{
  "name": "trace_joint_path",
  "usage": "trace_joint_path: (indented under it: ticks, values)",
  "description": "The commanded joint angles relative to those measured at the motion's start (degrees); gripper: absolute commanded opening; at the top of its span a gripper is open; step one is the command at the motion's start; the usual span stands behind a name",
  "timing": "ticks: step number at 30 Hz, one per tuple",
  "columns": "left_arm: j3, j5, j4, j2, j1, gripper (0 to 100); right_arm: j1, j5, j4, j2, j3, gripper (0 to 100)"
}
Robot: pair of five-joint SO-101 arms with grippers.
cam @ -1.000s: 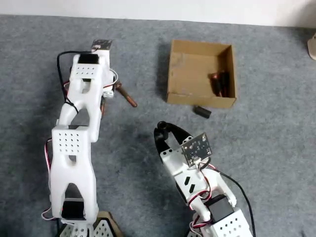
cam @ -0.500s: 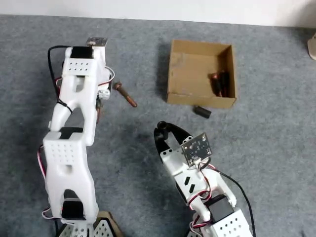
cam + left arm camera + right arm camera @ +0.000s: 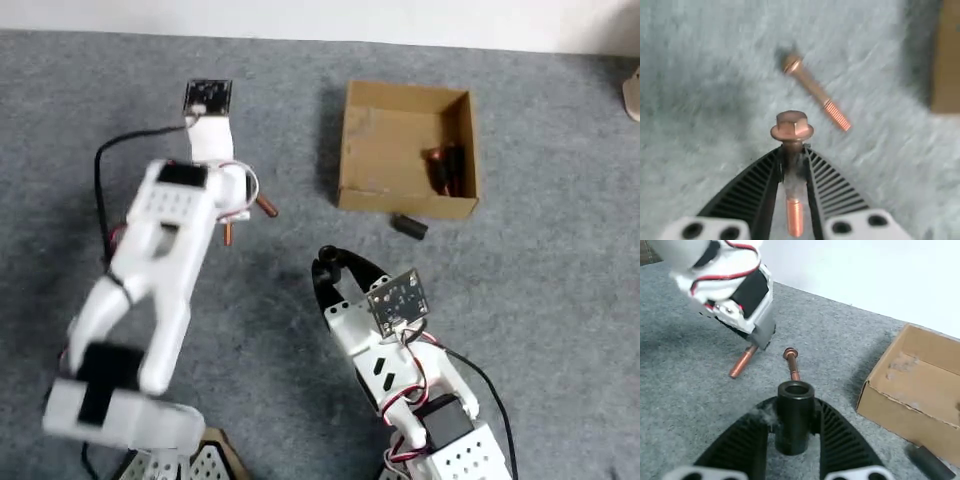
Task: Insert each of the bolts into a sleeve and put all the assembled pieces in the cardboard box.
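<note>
Gripper on right arm [image 3: 796, 410] closed round black cylindrical sleeve [image 3: 795, 425], bore up. Left gripper [image 3: 793, 151] pinched copper hex-head bolt [image 3: 792, 127] by shank, just beyond. Insertion needed threaded tip squared over bore before lowering. Spare copper bolt [image 3: 814, 92] lay on grey worktop [image 3: 560, 300]; brown cardboard box [image 3: 380, 200] farther.

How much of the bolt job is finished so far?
Some is done: what look like assembled pieces lie in the cardboard box. Right now the left gripper is shut on a bolt and the right gripper on a sleeve, not yet joined. Left to do: a second bolt on the carpet and a spare sleeve beside the box.
</note>
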Motion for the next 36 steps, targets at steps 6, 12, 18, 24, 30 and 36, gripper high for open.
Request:
trace_joint_path:
  ticks: [6, 12, 18, 24, 30, 36]
  values:
    - [15.69, 1.41, -16.88, -24.13, 8.13, 1, -0.31, 0.62, -0.13, -0.40, 6.73, 0.4]
    - [24.92, 1.85, -23.65, -33.36, 9.36, 1, -0.31, 0.62, -0.13, -0.40, 6.73, 0.4]
    - [26.68, 11.96, -24.53, -45.67, 14.20, 1, -0.31, 0.62, -0.13, -0.40, 6.73, 0.4]
    - [35.65, 26.46, -29.36, -55.60, 17.71, 1, -0.31, 0.62, -0.13, -0.40, 6.73, 0.4]
    - [44.18, 26.64, -34.20, -59.74, 20.44, 1, -0.40, 0.62, -0.13, -0.40, 6.73, 0.4]
    - [45.67, 26.64, -34.46, -60.97, 23.25, 1, -0.40, 0.62, -0.13, -0.40, 6.73, 0.4]
